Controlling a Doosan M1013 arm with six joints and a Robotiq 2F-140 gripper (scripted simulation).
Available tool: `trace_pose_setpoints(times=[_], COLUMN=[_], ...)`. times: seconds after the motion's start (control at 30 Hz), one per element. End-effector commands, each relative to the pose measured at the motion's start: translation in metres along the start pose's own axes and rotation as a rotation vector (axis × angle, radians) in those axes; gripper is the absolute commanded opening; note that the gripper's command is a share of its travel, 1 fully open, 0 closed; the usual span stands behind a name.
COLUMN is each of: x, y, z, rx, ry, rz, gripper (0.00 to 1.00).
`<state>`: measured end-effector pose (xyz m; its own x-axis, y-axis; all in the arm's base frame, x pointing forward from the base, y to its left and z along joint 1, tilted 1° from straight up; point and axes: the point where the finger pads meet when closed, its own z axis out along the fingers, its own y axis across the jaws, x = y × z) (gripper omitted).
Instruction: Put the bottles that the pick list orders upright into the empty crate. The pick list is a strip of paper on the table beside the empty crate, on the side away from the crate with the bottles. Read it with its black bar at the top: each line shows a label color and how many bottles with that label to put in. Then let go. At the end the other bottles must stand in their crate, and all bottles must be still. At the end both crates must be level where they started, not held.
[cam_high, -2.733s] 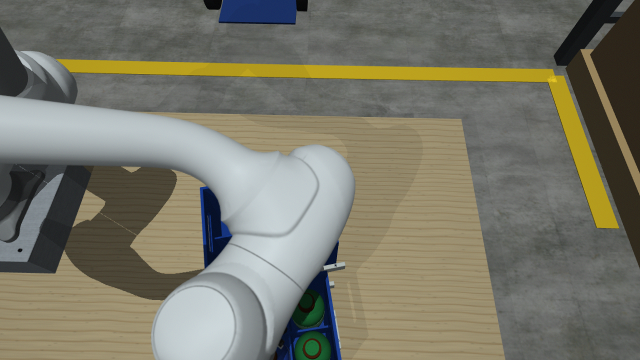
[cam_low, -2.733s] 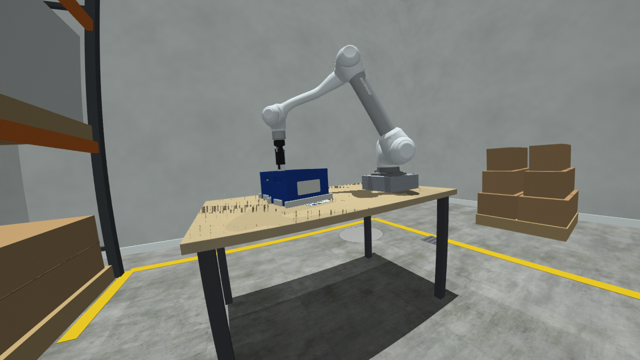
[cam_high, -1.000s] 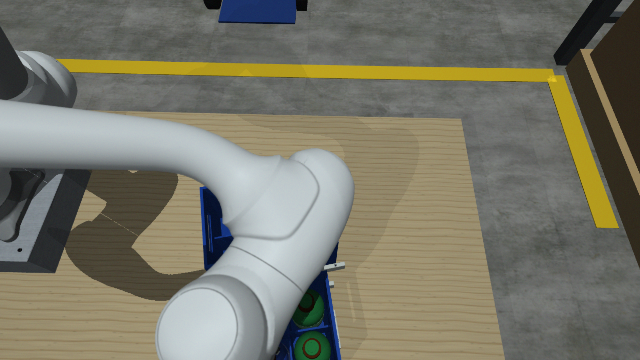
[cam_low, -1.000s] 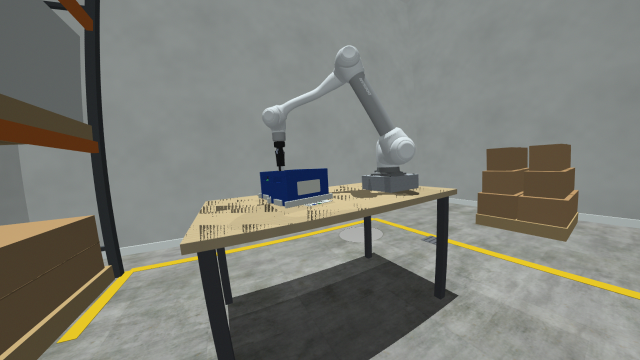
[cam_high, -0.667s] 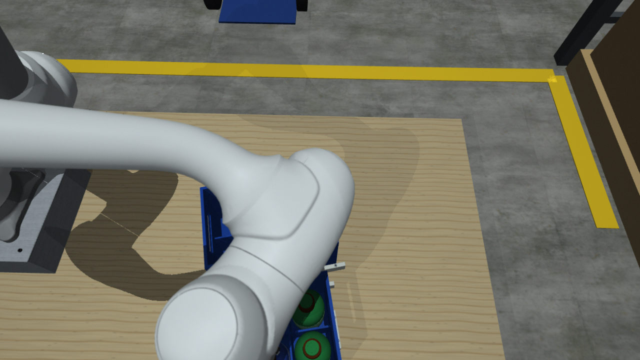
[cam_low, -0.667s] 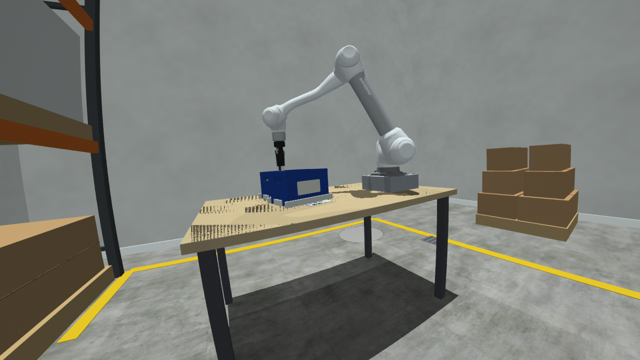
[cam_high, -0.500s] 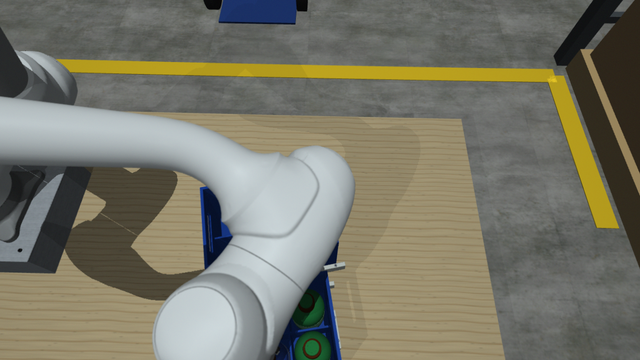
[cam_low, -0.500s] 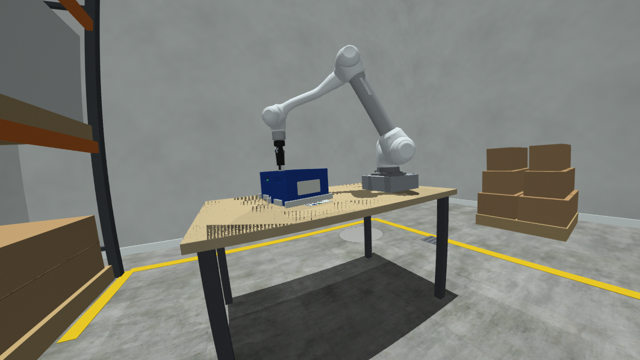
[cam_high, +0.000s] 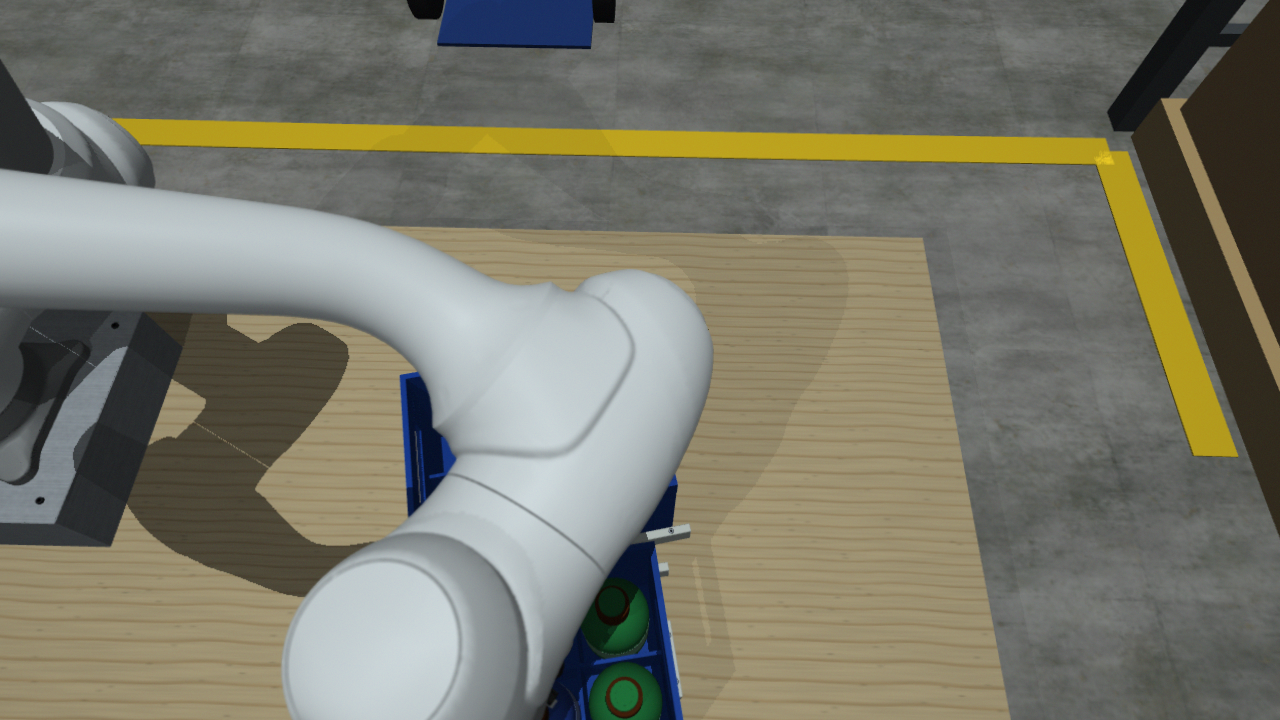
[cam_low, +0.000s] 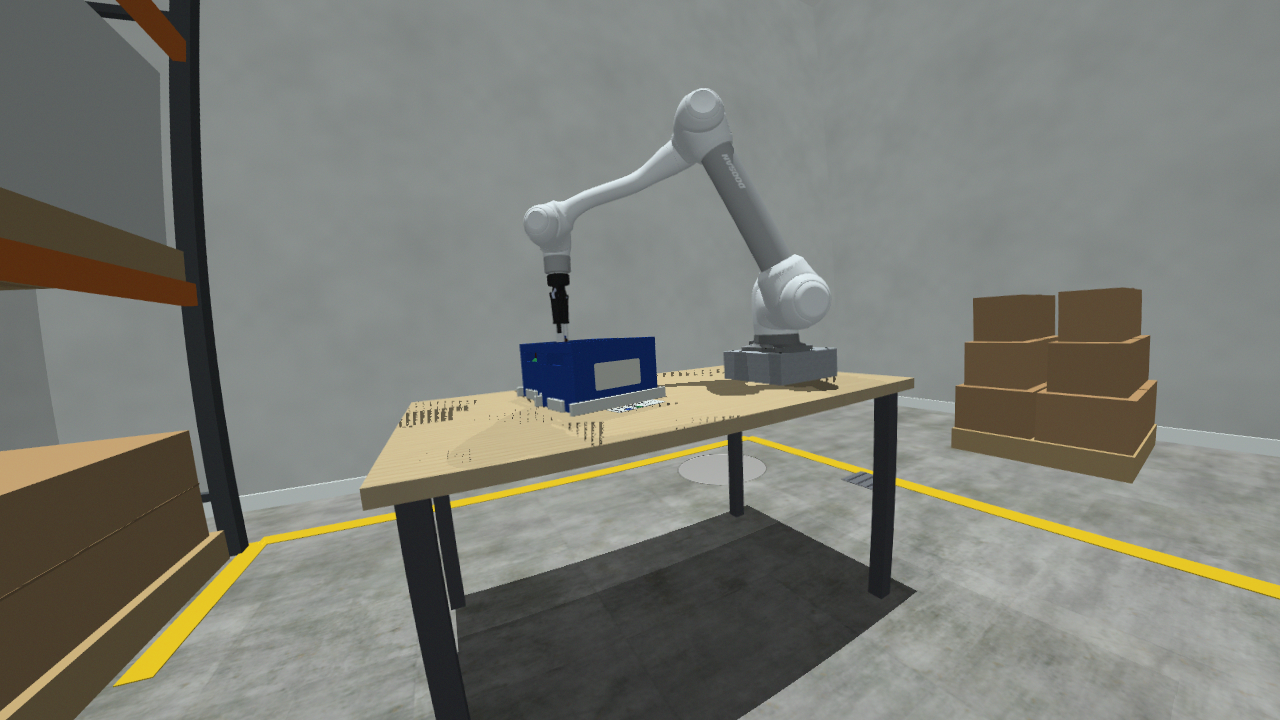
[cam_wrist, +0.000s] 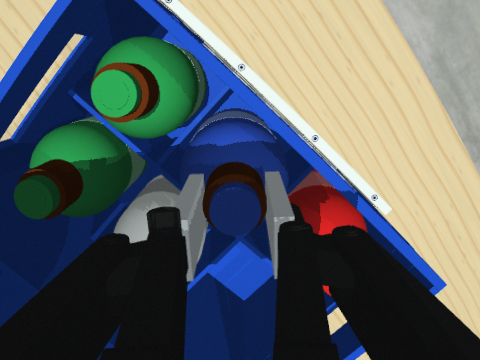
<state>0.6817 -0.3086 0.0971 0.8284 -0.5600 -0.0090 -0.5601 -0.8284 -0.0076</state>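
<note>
Fingers (cam_low: 561, 330), narrowly apart, grip the blue bottle (cam_wrist: 232, 150) by its neck.

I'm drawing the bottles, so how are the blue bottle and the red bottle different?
The blue bottle is blue, but the red bottle is red. The gripper is shut on the blue bottle's neck; it doesn't hold the red bottle. You can see the blue bottle's cap, while a black finger hides much of the red bottle. Both are in the crate.
</note>
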Motion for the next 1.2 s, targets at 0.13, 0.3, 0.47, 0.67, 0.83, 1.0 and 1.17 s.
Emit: trace_pose_setpoints(times=[0.13,0.3,0.47,0.67,0.83,1.0,1.17], x=[0.000,0.000,0.000,0.000,0.000,0.000,0.000], y=[0.000,0.000,0.000,0.000,0.000,0.000,0.000], z=[-0.009,-0.017,-0.025,-0.032,-0.040,-0.049,-0.054], rx=[0.000,0.000,0.000,0.000,0.000,0.000,0.000], ry=[0.000,0.000,0.000,0.000,0.000,0.000,0.000], rz=[0.000,0.000,0.000,0.000,0.000,0.000,0.000], gripper=[0.00,0.00,0.00,0.00,0.00,0.00,0.00])
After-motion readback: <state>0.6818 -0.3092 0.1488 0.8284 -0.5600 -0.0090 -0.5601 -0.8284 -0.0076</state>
